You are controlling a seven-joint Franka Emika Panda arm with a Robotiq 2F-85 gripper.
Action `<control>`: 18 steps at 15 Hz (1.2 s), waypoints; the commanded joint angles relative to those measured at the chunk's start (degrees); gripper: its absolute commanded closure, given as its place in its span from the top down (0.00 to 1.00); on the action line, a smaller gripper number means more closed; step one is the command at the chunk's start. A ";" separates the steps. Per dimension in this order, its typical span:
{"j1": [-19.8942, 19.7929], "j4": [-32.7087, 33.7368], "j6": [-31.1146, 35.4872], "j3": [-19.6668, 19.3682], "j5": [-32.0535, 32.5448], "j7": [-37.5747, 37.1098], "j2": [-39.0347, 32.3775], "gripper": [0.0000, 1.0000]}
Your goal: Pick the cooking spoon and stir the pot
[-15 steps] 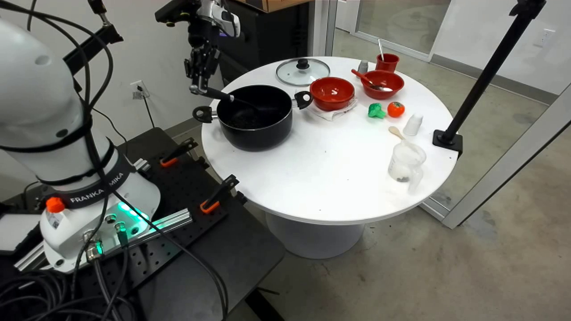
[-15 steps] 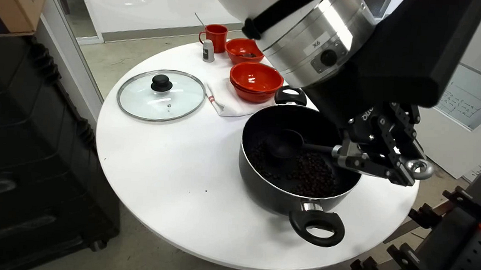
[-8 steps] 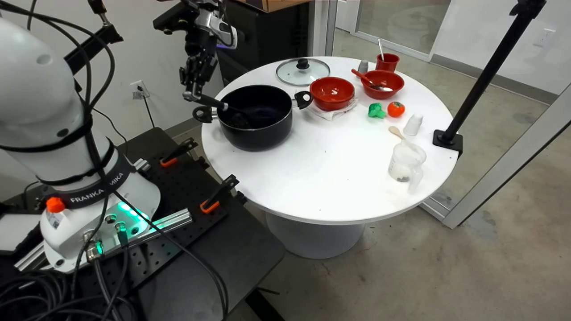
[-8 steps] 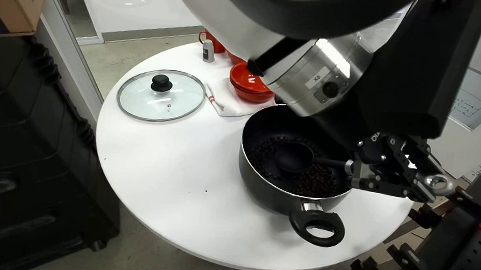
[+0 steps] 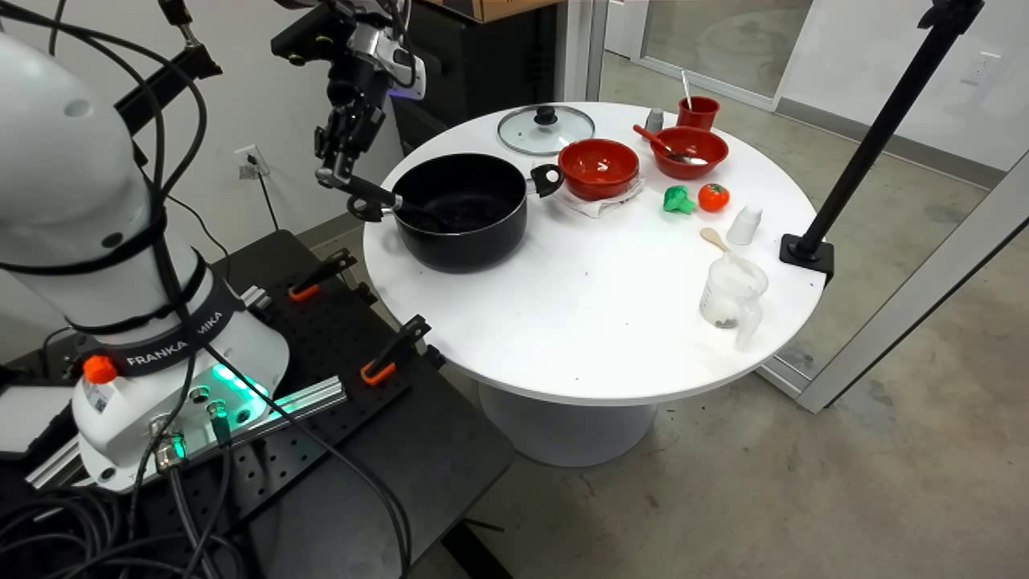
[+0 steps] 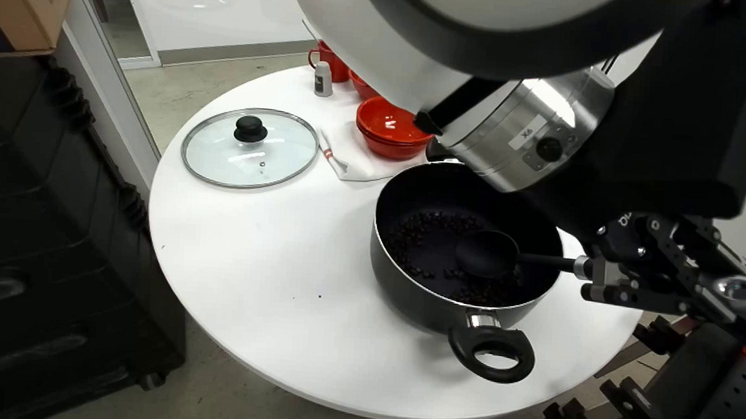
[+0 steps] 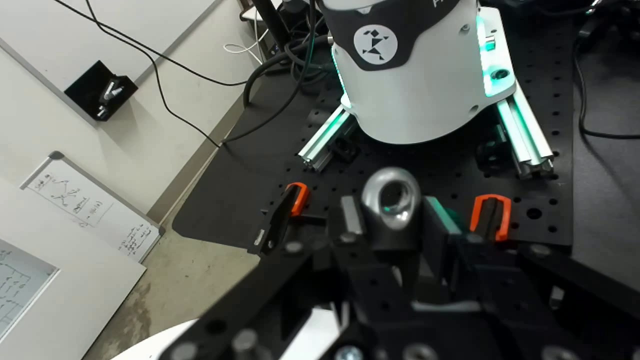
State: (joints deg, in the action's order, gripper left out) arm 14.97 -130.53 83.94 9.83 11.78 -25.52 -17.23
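You have the spoon gripped: in the wrist view, just right of bottom centre, the gripper pinches its handle between both fingers, with the ringed end showing in the gap. In an exterior view, the spoon's head sits down inside the pot, right of the pot's middle, with small dark beans to its left and below it; the handle runs across the rim toward the right of the frame. You can't tell whether the handle touches that rim. Higher in that frame, two stacked red bowls rest on a cloth, and the glass lid lies at upper left. Right of centre in an exterior view, your white table also bears a tomato, a broccoli and a clear measuring cup.
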 commanded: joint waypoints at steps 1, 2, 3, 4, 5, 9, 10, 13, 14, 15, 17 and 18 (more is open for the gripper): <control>-1.26 -1.18 -1.20 -1.42 -1.11 0.58 2.41 0.08; -1.70 -0.97 -1.20 -1.97 -0.97 0.20 2.31 0.08; -2.14 -0.79 -0.88 -2.49 -0.74 -0.18 2.22 0.08; -2.56 -0.53 -0.54 -3.03 -0.49 -0.52 2.01 0.08; -2.93 -0.19 -0.09 -3.55 -0.27 -0.83 1.59 0.08; -3.63 1.30 1.51 -4.45 -0.06 -1.23 0.05 0.08; -3.53 1.65 1.90 -4.38 -0.09 -1.26 -0.34 0.08; -2.53 2.74 2.60 -3.78 -0.01 -1.99 -1.53 0.08; -2.17 3.02 2.79 -3.54 0.02 -2.15 -1.81 0.08; -1.66 3.47 2.88 -3.20 0.04 -2.42 -2.21 0.08; -0.54 4.40 3.05 -2.63 0.32 -3.33 -3.01 0.08; 0.04 4.97 3.05 -2.35 0.36 -3.75 -3.42 0.08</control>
State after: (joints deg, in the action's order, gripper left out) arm 13.24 -127.98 87.35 6.78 11.77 -27.43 -18.77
